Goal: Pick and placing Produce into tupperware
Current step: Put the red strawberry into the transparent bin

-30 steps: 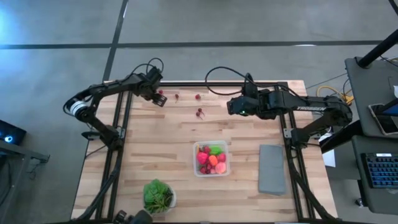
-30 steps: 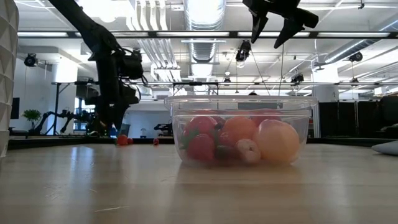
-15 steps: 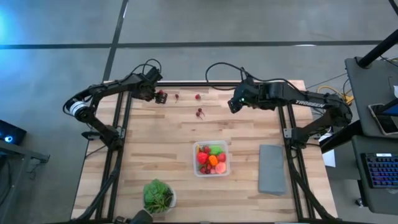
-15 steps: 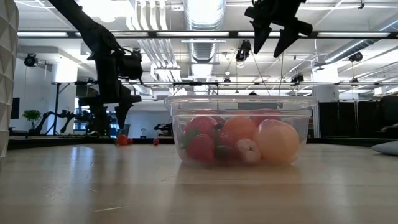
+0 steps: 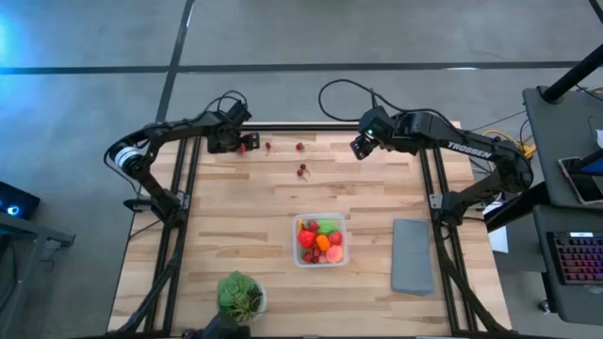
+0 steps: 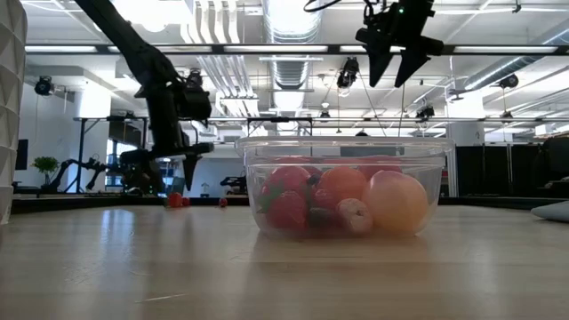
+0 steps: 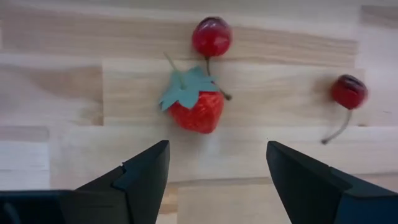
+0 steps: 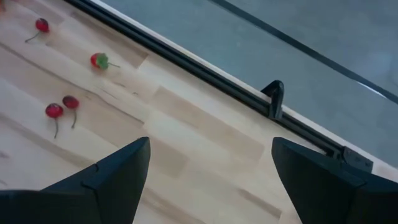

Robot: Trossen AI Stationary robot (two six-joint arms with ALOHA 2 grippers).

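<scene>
dark jointed arms [image 5: 170, 132], black cables [image 5: 341, 89]

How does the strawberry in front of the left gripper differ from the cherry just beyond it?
The strawberry is cone-shaped with a green leafy cap; the cherry is round with a thin stem. The strawberry looks larger and brighter red; the cherry is darker. The strawberry lies nearer the open left gripper. Both rest loose on the wooden table, outside the tupperware.

Pretty industrial room: grey concrete floor [image 5: 85, 56] with dark seam lines, a light wood table [image 5: 245, 217] on a black frame, exposed silver ducts [image 6: 289, 36] and strip lights overhead, plus a desk with a keyboard [image 5: 577, 259] off to the side.
</scene>
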